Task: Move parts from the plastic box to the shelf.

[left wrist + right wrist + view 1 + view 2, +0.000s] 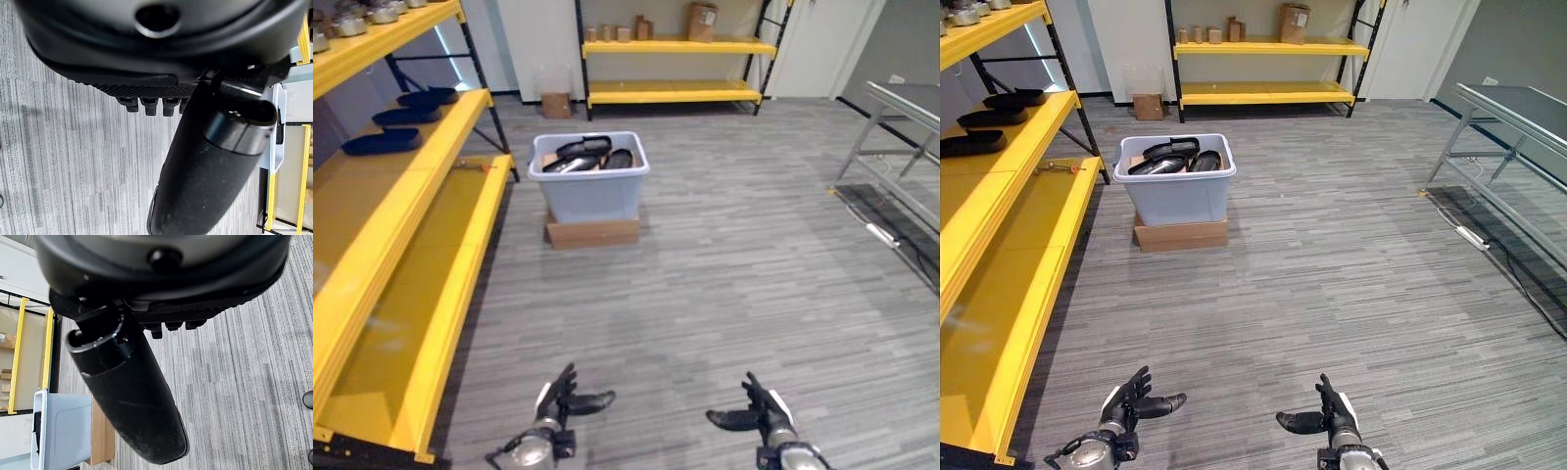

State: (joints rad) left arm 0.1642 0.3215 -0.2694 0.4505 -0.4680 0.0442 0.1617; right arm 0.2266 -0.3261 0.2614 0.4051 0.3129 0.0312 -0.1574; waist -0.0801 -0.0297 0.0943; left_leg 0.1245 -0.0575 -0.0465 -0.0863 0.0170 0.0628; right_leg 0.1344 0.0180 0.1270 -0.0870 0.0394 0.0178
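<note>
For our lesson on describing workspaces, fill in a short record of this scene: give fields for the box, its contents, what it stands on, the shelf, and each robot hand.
box: pale plastic box on the floor, ahead of the robot
contents: dark parts piled inside
support: flat cardboard base under the box
shelf: yellow shelf along the robot's left; dark trays already on its middle level
left hand: left hand open, holding nothing, low over the floor
right hand: right hand open, holding nothing, low over the floor

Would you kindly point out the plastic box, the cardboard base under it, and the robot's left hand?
plastic box [589, 196]: left eye view, on its front wall.
cardboard base [592, 233]: left eye view, on its front face.
left hand [560, 397]: left eye view, on the palm.
</note>
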